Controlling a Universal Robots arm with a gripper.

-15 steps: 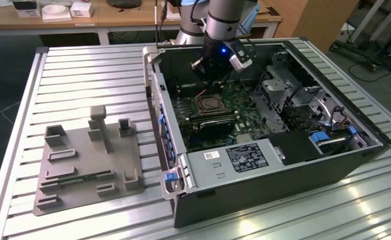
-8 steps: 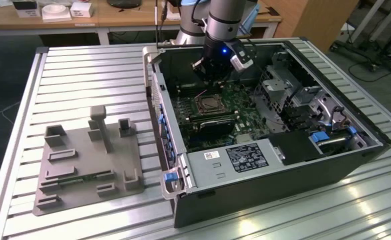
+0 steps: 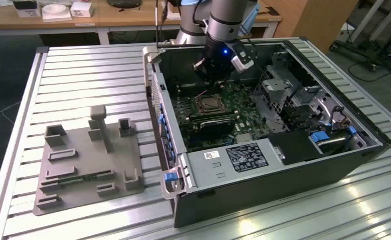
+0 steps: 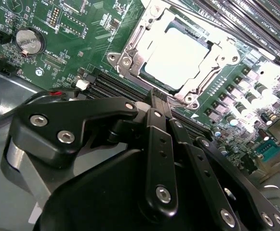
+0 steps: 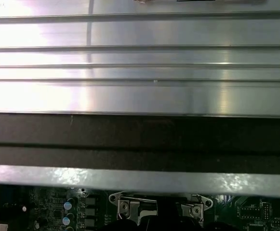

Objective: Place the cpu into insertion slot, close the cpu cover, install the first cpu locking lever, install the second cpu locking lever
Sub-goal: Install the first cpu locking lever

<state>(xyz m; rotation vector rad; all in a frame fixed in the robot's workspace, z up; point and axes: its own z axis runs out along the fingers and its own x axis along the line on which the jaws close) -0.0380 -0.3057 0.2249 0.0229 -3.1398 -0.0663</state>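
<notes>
Second wrist view first: where is the cpu (image 4: pixel 178 57)?

In its slot on the green board (image 4: pixel 67 29), pale metal top facing up. The cover (image 4: pixel 130 45) lies flat around it, a silver frame with the cpu's top showing through its open middle. Whether the levers are hooked I cannot tell.

And your fingers?

My gripper (image 4: pixel 160 98) hangs just beside one edge of the slot. My fingers (image 4: pixel 158 134) are pressed together with nothing between them. Whether the tips touch the board I cannot tell.

What does the exterior view give?

My arm (image 3: pixel 225 20) reaches down into the open computer case (image 3: pixel 262 195), which lies on its side on the slatted metal table (image 3: pixel 81 75). The slot sits near the middle of the board, just beside my tips. A grey plastic holder (image 3: pixel 81 170) lies on the table at the exterior view's left, apart from the case.

And the first wrist view?

The slot's screwed edge shows past the case wall, with the table's slats beyond.
</notes>
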